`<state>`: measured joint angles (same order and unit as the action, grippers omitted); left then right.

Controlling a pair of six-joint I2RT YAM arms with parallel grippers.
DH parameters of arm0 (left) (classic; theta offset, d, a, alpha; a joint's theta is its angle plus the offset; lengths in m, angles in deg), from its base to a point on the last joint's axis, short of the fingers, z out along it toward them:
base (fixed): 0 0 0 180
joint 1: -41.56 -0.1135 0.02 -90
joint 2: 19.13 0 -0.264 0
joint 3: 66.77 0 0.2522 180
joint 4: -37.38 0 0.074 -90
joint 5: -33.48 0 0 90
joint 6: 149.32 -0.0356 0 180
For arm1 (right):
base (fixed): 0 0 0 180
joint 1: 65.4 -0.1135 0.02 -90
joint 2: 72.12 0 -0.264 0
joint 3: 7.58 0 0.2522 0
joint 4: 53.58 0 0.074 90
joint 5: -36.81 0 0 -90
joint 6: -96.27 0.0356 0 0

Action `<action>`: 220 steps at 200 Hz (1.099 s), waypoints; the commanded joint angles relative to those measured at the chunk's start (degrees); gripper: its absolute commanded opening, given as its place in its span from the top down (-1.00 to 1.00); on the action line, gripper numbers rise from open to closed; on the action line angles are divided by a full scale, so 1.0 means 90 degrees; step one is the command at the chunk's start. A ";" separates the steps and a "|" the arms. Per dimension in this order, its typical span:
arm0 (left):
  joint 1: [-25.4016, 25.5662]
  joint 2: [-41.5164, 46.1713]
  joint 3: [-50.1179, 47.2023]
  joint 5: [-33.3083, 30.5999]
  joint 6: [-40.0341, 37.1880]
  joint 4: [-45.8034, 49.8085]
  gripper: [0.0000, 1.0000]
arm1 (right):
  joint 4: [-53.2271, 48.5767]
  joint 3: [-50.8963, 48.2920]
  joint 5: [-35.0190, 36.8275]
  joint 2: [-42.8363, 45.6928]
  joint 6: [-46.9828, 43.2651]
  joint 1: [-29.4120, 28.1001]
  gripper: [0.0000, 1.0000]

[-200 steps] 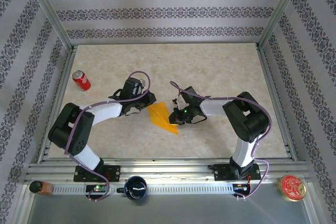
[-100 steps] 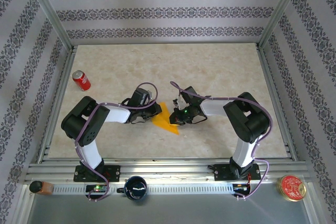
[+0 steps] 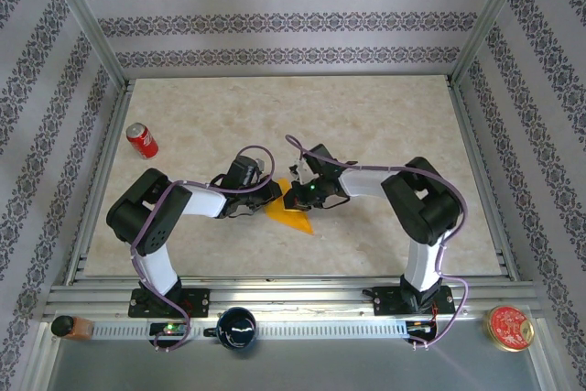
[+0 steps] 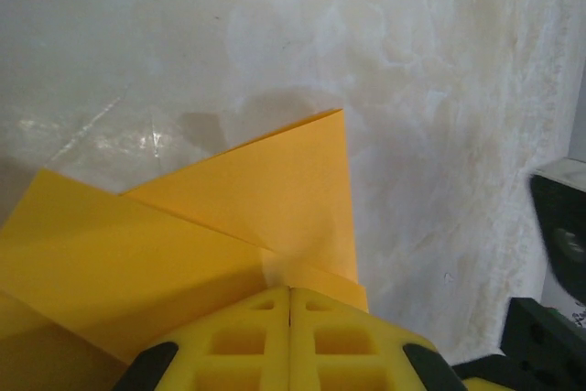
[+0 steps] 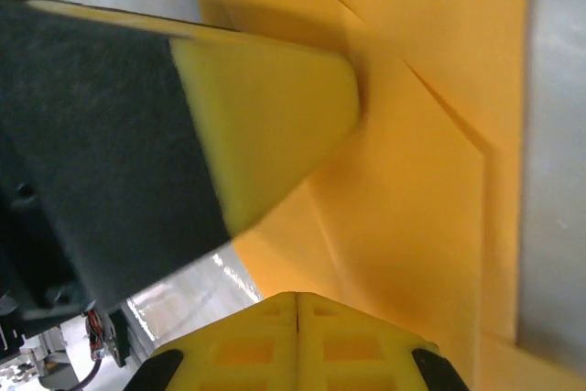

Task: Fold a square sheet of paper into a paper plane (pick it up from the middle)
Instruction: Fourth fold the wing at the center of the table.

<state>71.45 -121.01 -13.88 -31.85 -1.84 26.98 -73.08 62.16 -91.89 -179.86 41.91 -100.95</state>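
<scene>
The orange-yellow sheet of paper (image 3: 293,215) lies flat in the middle of the table, folded into a pointed shape with its tip toward the near right. My left gripper (image 3: 274,195) is shut, its tips pressed on the paper's left edge. In the left wrist view the shut left gripper (image 4: 290,288) rests on the layered folds of the paper (image 4: 275,190). My right gripper (image 3: 298,191) is shut too and is over the paper's middle. The right wrist view has the right gripper (image 5: 297,295) over the creased paper (image 5: 430,180), with the left gripper's fingers (image 5: 265,107) close beside.
A red soda can (image 3: 142,140) lies at the far left of the table. Off the table's near edge sit a dark mug (image 3: 236,327), a round red tin (image 3: 509,327) and a small bottle (image 3: 69,327). Metal frame rails (image 3: 275,292) border the table.
My left arm has folded in and lowered its gripper onto the paper's left edge, closing fully. My right gripper has slid left and away, further over the paper.
</scene>
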 commanded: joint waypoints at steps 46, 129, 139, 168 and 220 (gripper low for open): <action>-0.0126 -0.0164 -0.0124 -0.0337 -0.0009 0.0791 0.95 | -0.0153 -0.0818 0.0237 0.0037 -0.0165 -0.0018 0.88; -0.0225 -0.0115 -0.0125 -0.0339 -0.0088 0.0888 0.95 | -0.0032 -0.2120 0.0069 0.1029 -0.0252 0.0116 0.85; -0.0219 -0.0124 -0.0110 -0.0348 -0.0087 0.0907 0.95 | -0.0114 -0.2264 0.0140 0.1127 -0.0291 0.0139 0.85; -0.0225 -0.0115 -0.0090 -0.0332 -0.0106 0.0941 0.95 | -0.0274 -0.2598 0.0104 0.1436 -0.0414 0.0146 0.85; -0.0235 -0.0037 -0.0073 -0.0365 -0.0086 0.0955 0.95 | -0.1267 -0.2843 0.0392 0.2370 -0.0548 0.0149 0.85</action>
<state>71.08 -120.99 -13.73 -29.97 -1.80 28.08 -72.07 38.93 -90.95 -161.46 38.98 -99.64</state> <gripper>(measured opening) 0.051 0.079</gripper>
